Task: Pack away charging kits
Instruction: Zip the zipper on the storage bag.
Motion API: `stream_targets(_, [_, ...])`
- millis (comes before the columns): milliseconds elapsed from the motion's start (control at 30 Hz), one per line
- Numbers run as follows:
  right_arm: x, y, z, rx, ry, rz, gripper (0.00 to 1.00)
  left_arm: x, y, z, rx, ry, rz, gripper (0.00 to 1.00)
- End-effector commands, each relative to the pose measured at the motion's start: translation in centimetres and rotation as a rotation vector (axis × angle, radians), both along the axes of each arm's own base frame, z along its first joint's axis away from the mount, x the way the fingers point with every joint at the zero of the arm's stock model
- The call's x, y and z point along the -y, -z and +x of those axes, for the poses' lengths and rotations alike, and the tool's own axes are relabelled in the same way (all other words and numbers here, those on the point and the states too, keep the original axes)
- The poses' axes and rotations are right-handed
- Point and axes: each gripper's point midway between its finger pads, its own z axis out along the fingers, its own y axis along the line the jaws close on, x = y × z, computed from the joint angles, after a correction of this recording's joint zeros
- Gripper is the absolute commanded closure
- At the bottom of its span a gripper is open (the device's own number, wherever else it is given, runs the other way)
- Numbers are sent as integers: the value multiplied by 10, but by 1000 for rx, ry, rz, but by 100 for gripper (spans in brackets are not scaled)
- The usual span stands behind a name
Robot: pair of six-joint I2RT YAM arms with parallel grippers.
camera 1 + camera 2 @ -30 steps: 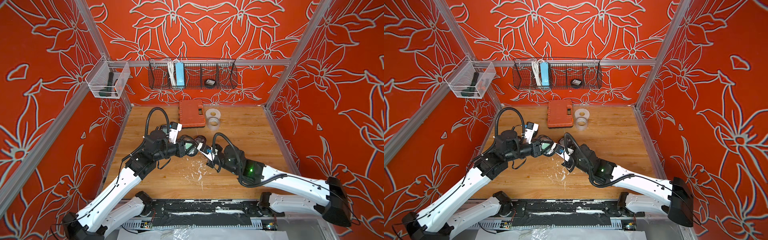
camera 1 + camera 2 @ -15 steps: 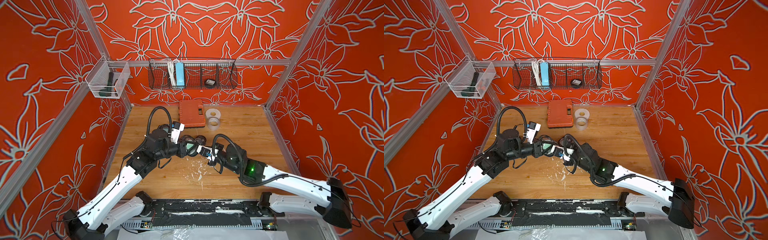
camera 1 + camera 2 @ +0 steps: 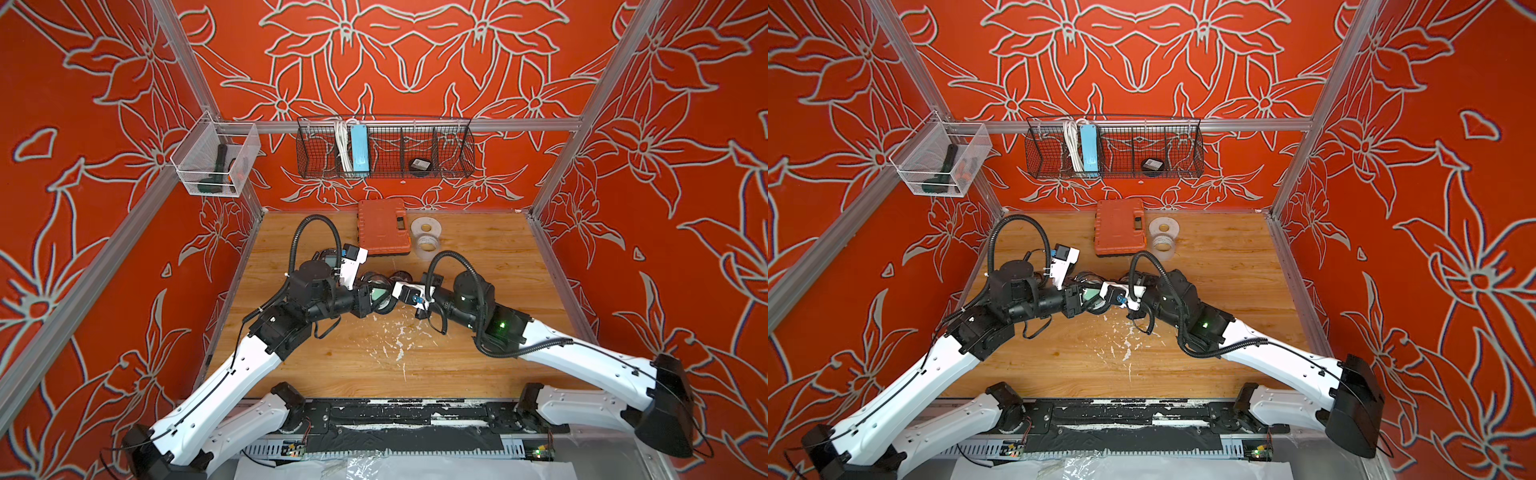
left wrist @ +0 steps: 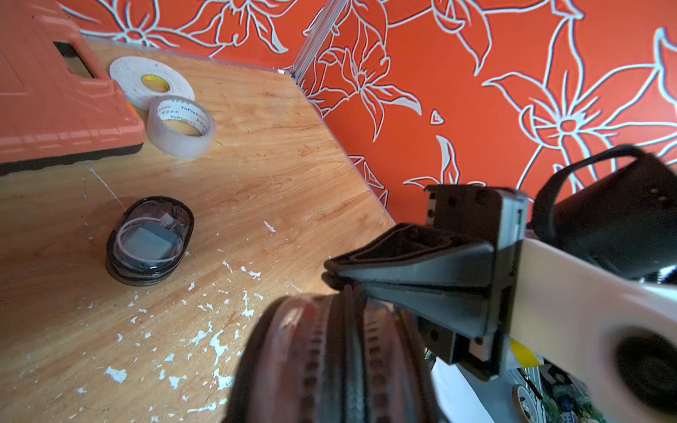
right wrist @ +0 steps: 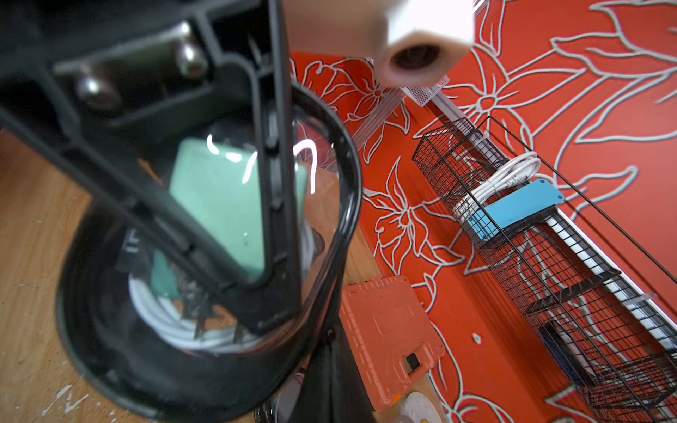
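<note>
**A:** Where is the kit at this moment?

**B:** Mid-table, between the two arms. The left pincer (image 3: 379, 296) is part-way open and clamped on an oval black-rimmed clear-faced pouch (image 5: 165, 377), with one finger (image 5: 274, 183) lying across the clear face.

**A:** What's inside?

**B:** A teal cube plug (image 5: 227, 205) shows through the face, with a coiled white cable (image 5: 172, 322) beside it.

**A:** And the other arm?

**B:** The right pincer (image 4: 331, 274) has its jaws fully together, with the tips right at the zip line on the pouch's rim. Whether it pinches the puller, I cannot tell.

**A:** Any more pouches?

**B:** A second oval pouch (image 4: 150, 240) lies flat on the wooden table (image 3: 478, 257), just beyond the pincers and on the near side of the orange plastic case (image 3: 382, 226). A cable loop and a plug show through its face. A dark oval thing (image 3: 419, 164) sits in the black wire basket (image 3: 453, 145) on the far wall, to the right of the light-blue power strip (image 3: 359, 149). It is too small to name.

**A:** And the tape?

**B:** A flat white roll (image 4: 124, 71) and a clear roll (image 4: 172, 141) lie side by side, just right of the case.
</note>
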Motion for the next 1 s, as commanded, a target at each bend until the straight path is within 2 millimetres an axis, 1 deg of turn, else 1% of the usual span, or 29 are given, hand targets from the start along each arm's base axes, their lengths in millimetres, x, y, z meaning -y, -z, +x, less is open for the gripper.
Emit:
stream_targets(0, [-6, -46, 6, 122, -14, 31, 100, 2, 20, -6, -56, 38, 55, 100])
stream_targets(100, [-10, -44, 15, 160, 1, -16, 100, 3, 21, -5, -54, 41, 66, 100])
stream_targets(200, [-16, -49, 22, 169, 4, -37, 100, 5, 24, -4, -62, 46, 74, 100])
stream_targets(300, [-21, -67, 23, 139, 6, 35, 100, 8, 27, -3, -73, 54, 77, 100])
stream_targets(400, [-19, -87, 27, 86, 40, 162, 100, 8, 23, 0, -69, 39, 65, 100])
stream_targets(467, [-17, -92, 23, 33, 34, 211, 100, 8, 15, -1, -47, 40, 41, 100])
stream_targets(533, [-16, -93, 15, -24, 6, 257, 100, 8, 6, -2, -19, 39, 17, 93])
stream_targets(600, [-14, -91, 5, -60, -38, 283, 100, 7, 0, -2, -1, 33, 0, 89])
stream_targets(667, [-11, -89, -3, -86, -64, 307, 100, 6, -8, -2, 16, 25, -18, 81])
stream_targets(700, [-8, -89, -6, -94, -70, 329, 100, 5, -11, -1, 24, 17, -27, 71])
stream_targets(767, [-1, -92, -12, -107, -78, 366, 100, 3, -20, 0, 47, -4, -49, 44])
stream_targets(800, [3, -93, -14, -116, -74, 380, 100, 1, -25, 0, 59, -19, -66, 33])
stream_targets(833, [6, -94, -14, -125, -66, 393, 100, -2, -30, 1, 71, -39, -77, 26])
stream_targets(900, [11, -95, -13, -148, -45, 407, 100, -9, -43, 0, 109, -74, -112, 15])
stream_targets(967, [14, -94, -9, -173, -10, 424, 100, -14, -54, -3, 155, -94, -149, 9])
